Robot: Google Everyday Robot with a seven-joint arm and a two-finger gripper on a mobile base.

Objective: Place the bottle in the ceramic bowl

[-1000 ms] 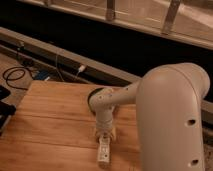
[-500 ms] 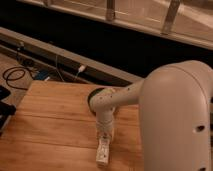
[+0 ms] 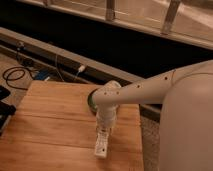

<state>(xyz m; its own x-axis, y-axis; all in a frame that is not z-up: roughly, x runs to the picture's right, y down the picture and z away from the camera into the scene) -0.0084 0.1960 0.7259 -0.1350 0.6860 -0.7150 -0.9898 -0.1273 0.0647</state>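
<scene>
Near the front edge of the wooden tabletop [image 3: 50,120], the slim white plastic bottle [image 3: 101,146] lies directly under the gripper [image 3: 103,134]. You cannot tell whether it is gripped. Next, you probably should lift it to the round green ceramic bowl [image 3: 91,101] at the far edge.

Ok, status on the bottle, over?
Gripper down over wooden table, on the near side of ceramic bowl. Bottle at its tip, outside the bowl. Wrist covers most of the bowl.

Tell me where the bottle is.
The bottle is low in the camera view, just below the gripper, over the wooden table, in front of the ceramic bowl.
</scene>
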